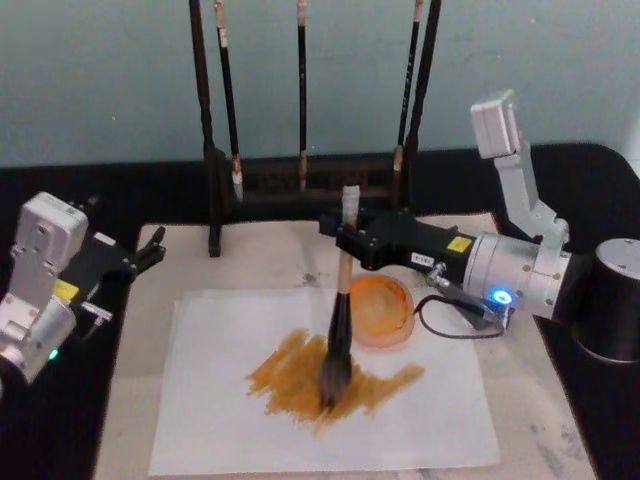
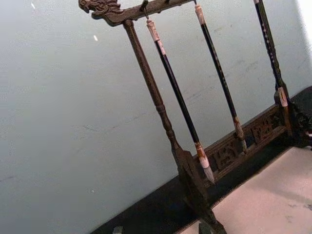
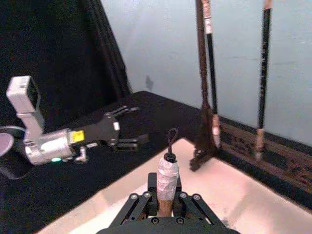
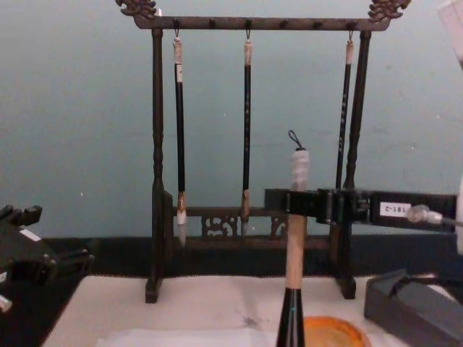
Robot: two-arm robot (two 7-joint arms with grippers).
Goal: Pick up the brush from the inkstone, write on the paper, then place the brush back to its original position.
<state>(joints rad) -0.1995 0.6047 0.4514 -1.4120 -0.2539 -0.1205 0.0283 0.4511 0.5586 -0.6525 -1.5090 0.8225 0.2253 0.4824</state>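
Observation:
The brush stands upright in my right gripper, which is shut on its tan handle just below the white end cap. Its dark wet bristles touch the paper, in the middle of a patch of orange-brown strokes. Just right of the brush sits the inkstone, a round orange dish, also low in the chest view. From the chest, the handle rises through the gripper. My left gripper rests open at the table's left, off the paper.
A dark wooden rack with three slim black-handled brushes stands along the back edge behind the paper. A grey block lies at the right, and a black cylinder stands at the far right.

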